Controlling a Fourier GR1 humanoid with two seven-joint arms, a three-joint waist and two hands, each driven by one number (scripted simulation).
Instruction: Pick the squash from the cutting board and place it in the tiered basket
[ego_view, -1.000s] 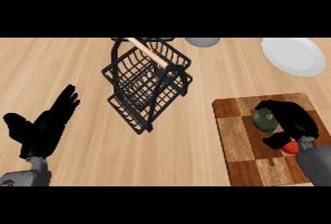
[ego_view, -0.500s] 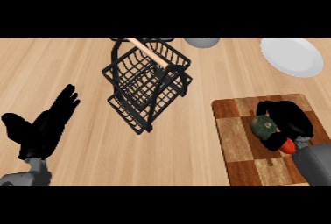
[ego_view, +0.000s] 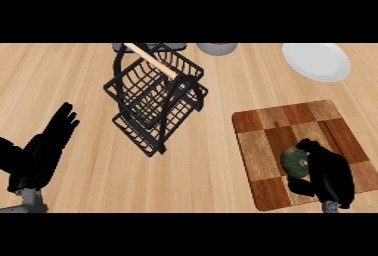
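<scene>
Pale wood-grain counter (ego_view: 88, 65) fills the head view, its boards running up and down the view. On it, at the lower right, lies a checkered cutting board (ego_view: 273, 130) of dark and light brown squares, tilted a little. The right hand (ego_view: 330, 175) sits over the board's lower right part, coming in from the view's bottom edge. Its fingers and thumb are curled round the squash (ego_view: 293, 162) — a dark green, rounded thing that shows just to the hand's left, partly hidden under the black fingers. The squash rests on the board, about the middle of its lower half; whether it is lifted clear of the wood cannot be told from here.

Up and well to the left of the right hand stands the tiered basket (ego_view: 156, 95), black wire, two tiers one over the other, with a light wooden handle (ego_view: 151, 61) slanting across its top. It is apart from the board, bare counter between them.

Far above the right hand, near the top edge, lies a white plate (ego_view: 317, 61). To that plate's left, cut by the upper edge, a grey round object (ego_view: 216, 48) shows only in part; what it is cannot be told.

At the view's lower left the left hand (ego_view: 43, 150) rests with fingers straight and relaxed, pointing up — it holds nothing and is well apart from the basket
</scene>
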